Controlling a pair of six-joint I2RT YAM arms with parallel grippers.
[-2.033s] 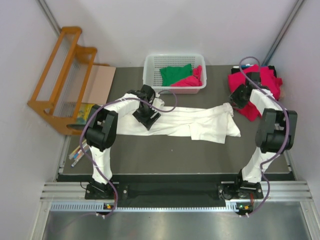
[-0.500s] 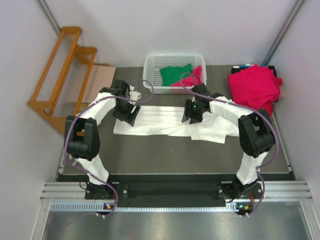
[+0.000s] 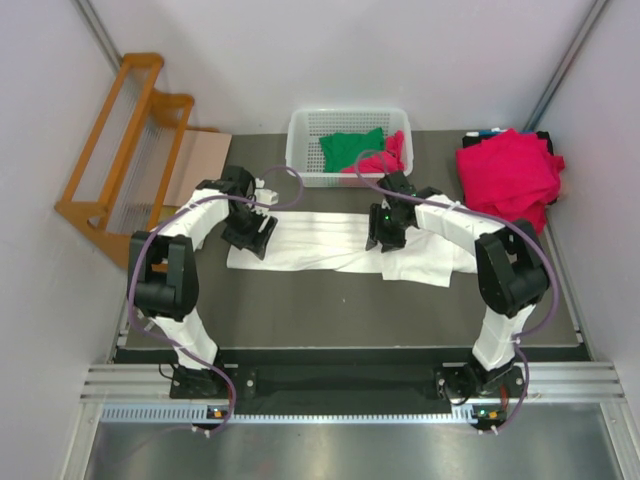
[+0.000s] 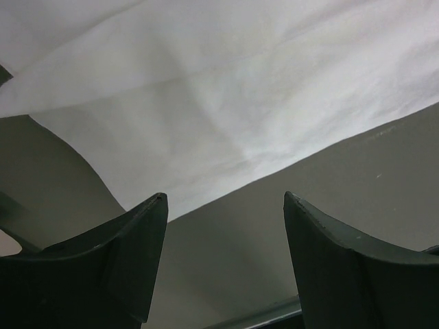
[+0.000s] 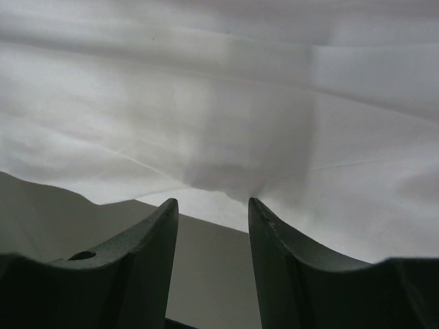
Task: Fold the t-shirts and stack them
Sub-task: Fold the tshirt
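Note:
A large white t-shirt (image 3: 320, 240) lies as a long folded band across the middle of the table, its right end wider and rumpled. My left gripper (image 3: 249, 236) hovers low over the band's left end. In the left wrist view it (image 4: 225, 195) is open, with bare table between the fingers and the white cloth (image 4: 240, 89) just beyond the tips. My right gripper (image 3: 384, 233) is over the band's middle. In the right wrist view it (image 5: 212, 200) is open, narrower, with a fold of the white cloth (image 5: 219, 103) right at its fingertips and nothing between them.
A white lattice basket (image 3: 297, 140) at the back holds a green t-shirt (image 3: 352, 148) and a crimson-pink one (image 3: 388, 155). A pile of crimson-pink t-shirts (image 3: 510, 175) sits at the back right. A wooden rack (image 3: 125, 150) stands at the left. Dark table (image 3: 350, 310) shows in front.
My right arm has swung from the pink pile to the white shirt's middle. The left gripper has shifted to the shirt's left end, which now lies flatter. Both have barely moved lately.

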